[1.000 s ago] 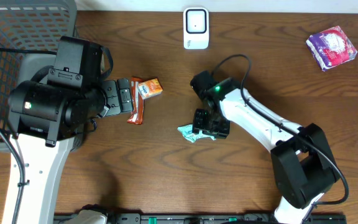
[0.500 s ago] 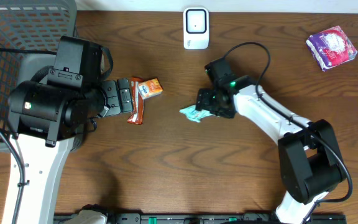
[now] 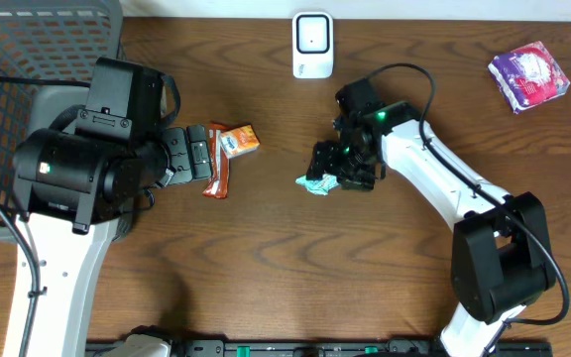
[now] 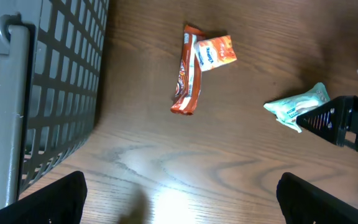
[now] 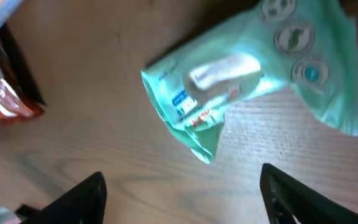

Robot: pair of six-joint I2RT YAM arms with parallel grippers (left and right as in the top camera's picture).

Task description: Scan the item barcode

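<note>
Two robot arms work a dark wooden table [image 3: 266, 278], and the item in play, a mint-green packet [image 3: 315, 183], lies flat on the wood near the middle, below the white scanner [image 3: 312, 45] at the far edge and well apart from it. The right gripper [image 3: 343, 167] hangs over the packet's right end with its fingers spread. In the right wrist view the packet [image 5: 260, 81] sits out beyond the two dark fingertips [image 5: 82, 196], off to the right of the centre of the gap between them but not inside it, and neither pad presses on it. Seen from the left wrist camera, the packet [image 4: 297, 107] lies at the very tip of the right gripper [image 4: 347, 121] — whether the two touch cannot be told from there.

The left gripper [image 3: 196, 154] holds nothing, its fingers standing wide apart at the lower corners of its own view [image 4: 61, 199]. Ahead of it lie a red bar [image 4: 185, 78] and an orange snack packet [image 4: 215, 51], the two overlapping at the top. A grey wire basket [image 3: 18, 59] fills the table's left corner — a purple packet [image 3: 528, 74] sits alone at far right.
</note>
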